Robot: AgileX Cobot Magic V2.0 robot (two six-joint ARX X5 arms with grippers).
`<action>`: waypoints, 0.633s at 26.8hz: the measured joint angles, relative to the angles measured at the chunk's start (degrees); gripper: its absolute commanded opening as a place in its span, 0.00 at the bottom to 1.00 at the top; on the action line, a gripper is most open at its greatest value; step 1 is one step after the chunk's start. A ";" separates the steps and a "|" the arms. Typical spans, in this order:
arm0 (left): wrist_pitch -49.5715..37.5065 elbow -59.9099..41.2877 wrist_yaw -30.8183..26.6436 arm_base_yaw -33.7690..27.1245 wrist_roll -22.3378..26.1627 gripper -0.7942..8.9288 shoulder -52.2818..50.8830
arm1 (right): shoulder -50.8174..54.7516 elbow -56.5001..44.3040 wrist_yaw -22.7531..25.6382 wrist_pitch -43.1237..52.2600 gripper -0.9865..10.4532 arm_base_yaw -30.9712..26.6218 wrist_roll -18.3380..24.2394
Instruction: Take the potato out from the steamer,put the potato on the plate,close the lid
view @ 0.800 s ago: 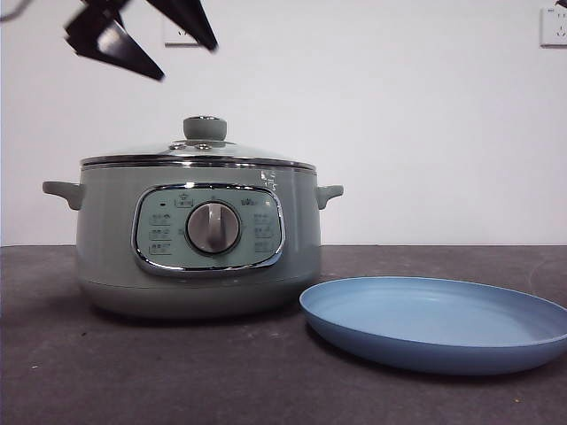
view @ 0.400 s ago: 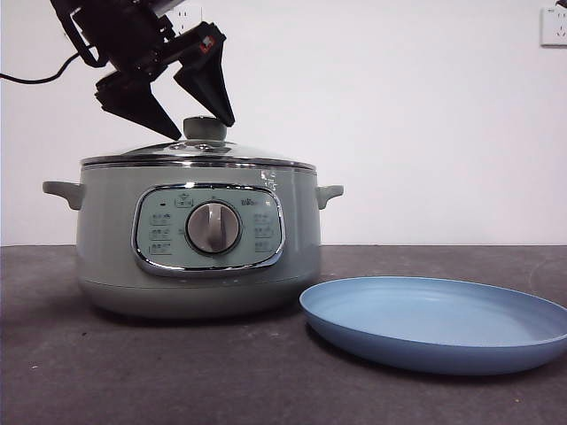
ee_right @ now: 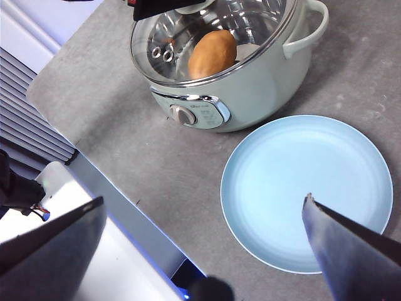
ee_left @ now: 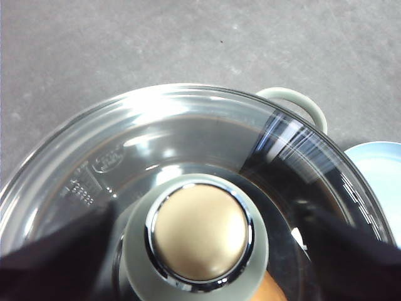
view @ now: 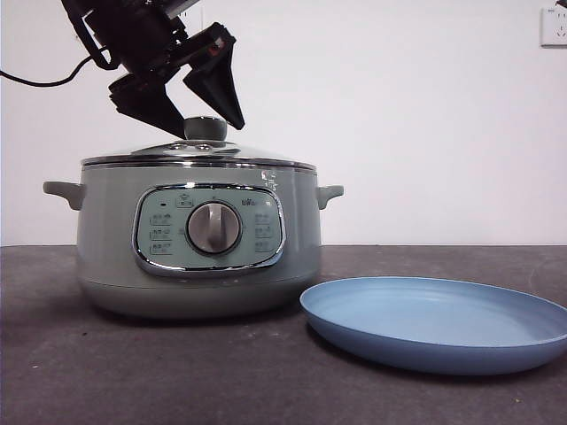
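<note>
The left gripper (view: 206, 119), upper left of the front frame, straddles the pale green knob (view: 205, 128) of the domed glass lid (ee_left: 188, 138) with jaws apart, poised to lift it; beneath lies the orange-brown potato (ee_right: 212, 54) in the sage-green steamer (view: 199, 239), while the right gripper (ee_right: 203, 222), also spread, waits over the empty blue plate (view: 434, 323)

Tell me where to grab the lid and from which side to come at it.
Grip the lid by its pale green knob, coming down at a slant from the upper left. The knob stands upright at the dome's centre, while the glass and chrome rim lie flat on the steamer. The left pincer already hangs open astride the knob.
</note>
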State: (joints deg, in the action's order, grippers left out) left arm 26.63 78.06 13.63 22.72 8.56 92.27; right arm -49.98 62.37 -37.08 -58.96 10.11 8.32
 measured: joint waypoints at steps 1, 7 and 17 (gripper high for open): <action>0.22 0.00 0.00 0.02 0.00 0.53 0.00 | 0.00 0.00 0.00 0.00 0.61 0.00 -0.02; 1.49 0.00 -0.09 0.35 0.02 0.40 0.00 | 0.00 0.00 0.00 0.00 0.61 0.00 -0.42; 1.25 0.00 -0.90 0.33 0.02 0.07 0.00 | 0.00 0.00 0.02 0.00 0.61 0.00 -1.07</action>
State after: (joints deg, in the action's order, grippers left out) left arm 27.88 78.06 12.73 23.05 8.58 92.27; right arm -49.98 62.37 -37.06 -58.96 10.11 7.25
